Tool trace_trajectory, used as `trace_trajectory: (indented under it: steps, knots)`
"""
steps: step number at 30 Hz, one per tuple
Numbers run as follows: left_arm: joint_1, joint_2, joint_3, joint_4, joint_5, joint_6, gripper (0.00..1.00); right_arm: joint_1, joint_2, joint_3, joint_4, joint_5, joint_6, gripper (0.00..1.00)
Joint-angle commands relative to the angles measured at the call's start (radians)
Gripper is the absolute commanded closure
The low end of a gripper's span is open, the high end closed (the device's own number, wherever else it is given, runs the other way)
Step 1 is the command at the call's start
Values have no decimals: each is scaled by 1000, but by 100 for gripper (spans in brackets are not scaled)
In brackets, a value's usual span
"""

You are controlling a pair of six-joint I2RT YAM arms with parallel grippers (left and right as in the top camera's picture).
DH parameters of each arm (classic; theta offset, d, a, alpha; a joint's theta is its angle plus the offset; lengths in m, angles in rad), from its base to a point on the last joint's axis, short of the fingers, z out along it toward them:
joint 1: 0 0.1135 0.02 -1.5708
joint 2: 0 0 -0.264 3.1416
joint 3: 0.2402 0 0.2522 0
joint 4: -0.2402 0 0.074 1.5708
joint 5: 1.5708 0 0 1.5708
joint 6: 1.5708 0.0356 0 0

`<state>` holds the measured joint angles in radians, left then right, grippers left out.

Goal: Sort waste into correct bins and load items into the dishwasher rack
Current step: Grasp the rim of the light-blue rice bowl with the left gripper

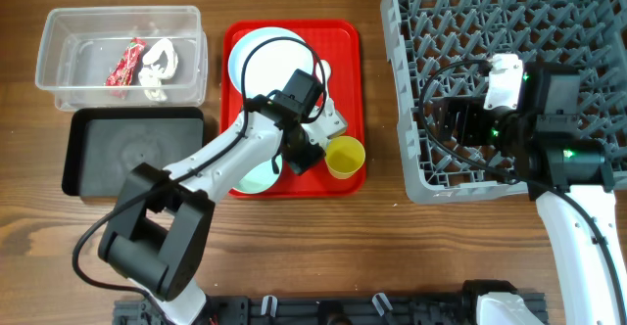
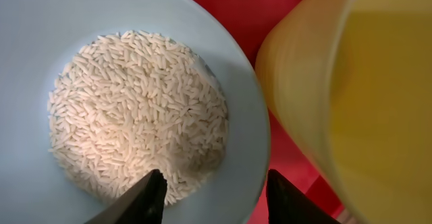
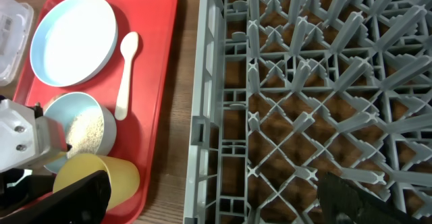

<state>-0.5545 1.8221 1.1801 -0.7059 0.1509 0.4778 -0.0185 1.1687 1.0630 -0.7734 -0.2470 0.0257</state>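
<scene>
Straddling the rim of the pale blue round bowl with the left gripper, jaws half apart, nothing clamped. Hovering the right gripper wide open, empty, above the grey plastic lattice rack.

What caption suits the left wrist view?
Left tool straddles the rim of a pale blue bowl of white rice grains, beside a small yellow cup.

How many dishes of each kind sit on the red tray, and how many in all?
Plates: 1, the pale blue plate
Bowls: 1, the pale blue bowl holding rice
Cups: 1, the yellow cup
Spoons: 1, the white spoon
Total: 4 dishes on the red tray
</scene>
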Motion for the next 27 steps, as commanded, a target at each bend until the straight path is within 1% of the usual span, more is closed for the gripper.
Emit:
trace_trajectory:
  steps: [1, 3, 5, 6, 8, 10, 21, 27]
  knots:
    - [0, 37, 15, 2, 16, 16, 50, 5, 8, 16, 2, -17, 11, 0]
    - [0, 37, 15, 3, 16, 16, 51, 5, 8, 16, 2, -17, 11, 0]
    - [0, 37, 15, 5, 16, 16, 56, 5, 8, 16, 2, -17, 11, 0]
    - [0, 37, 15, 8, 16, 16, 61, 5, 8, 15, 2, -17, 10, 0]
    - [0, 37, 15, 11, 16, 16, 83, 5, 8, 15, 2, -17, 11, 0]
    - [0, 37, 15, 17, 16, 16, 96, 5, 8, 15, 2, -17, 11, 0]
    - [0, 35, 18, 38, 16, 11, 96, 5, 8, 15, 2, -17, 11, 0]
    - [1, 14, 71, 37, 15, -106, 96, 5, 8, 16, 2, -17, 10, 0]
